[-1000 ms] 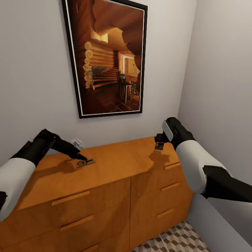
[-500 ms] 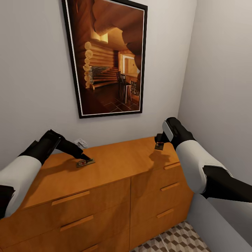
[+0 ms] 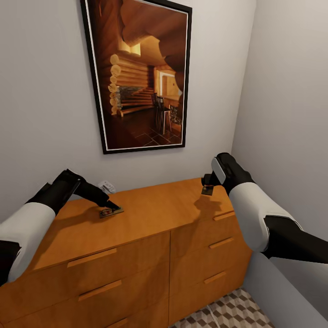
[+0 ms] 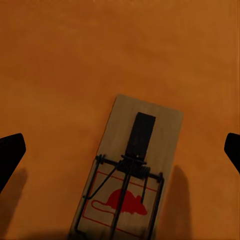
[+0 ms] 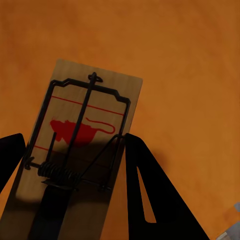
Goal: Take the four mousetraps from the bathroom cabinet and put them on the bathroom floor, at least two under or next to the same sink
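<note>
**Mousetraps on the cabinet top, one under each end effector**

Mousetraps are seen at both ends of the cabinet [image 3: 136, 237]. One mousetrap [image 3: 111, 212] lies flat on the orange-brown worktop directly below the left end effector [image 3: 107, 205]. In the left wrist view this trap [image 4: 131, 175] is centred between the two dark fingertips [image 4: 10, 155], which stand wide apart at either side and well clear of the board's edges; the left end effector [image 4: 120, 152] is thus spread open and nothing is gripped. The red mouse mark is at the board's end nearer the wrist.

The second mousetrap [image 3: 207, 190] is seen at the right end effector [image 3: 208, 184], near the far right corner of the worktop. In the right wrist view the board [image 5: 75, 155] sits between the fingers [image 5: 150, 200], with one dark finger lying against its long edge and the other at the opposite side, so the right end effector [image 5: 70, 165] is closed onto the board. From the head view the trap appears raised slightly off the wood, with a shadow below it.

A small white part of the left arm's wrist is visible just behind the left end effector, and a framed picture [image 3: 139, 73] hangs on the wall above. Patterned floor tiles [image 3: 228, 314] show beneath the cabinet's right side.
</note>
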